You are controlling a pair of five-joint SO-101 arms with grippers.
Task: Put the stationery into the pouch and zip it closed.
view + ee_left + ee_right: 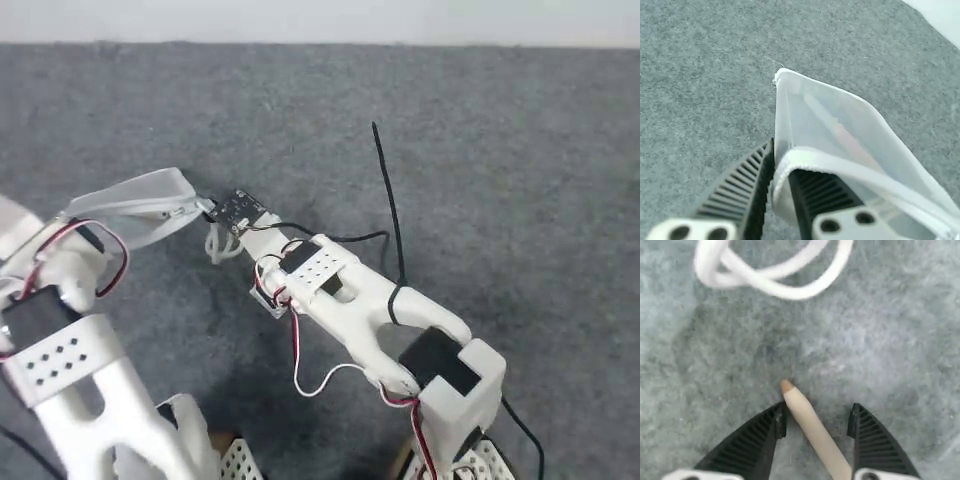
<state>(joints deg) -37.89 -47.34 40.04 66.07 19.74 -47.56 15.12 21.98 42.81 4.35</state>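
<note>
The pouch (840, 135) is soft and limp; left gripper (781, 167) pinches its zip rim. The pencil (810, 427) near the pouch is stiff and may roll; right gripper (818, 414) straddles it, fingers (765, 440) apart. You straddle it near the tip.

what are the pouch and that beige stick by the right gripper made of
The pouch looks like translucent frosted soft plastic, since shapes inside show through; its rim band seems woven. The stick is matte, smooth beige, possibly wood or wax.
</note>
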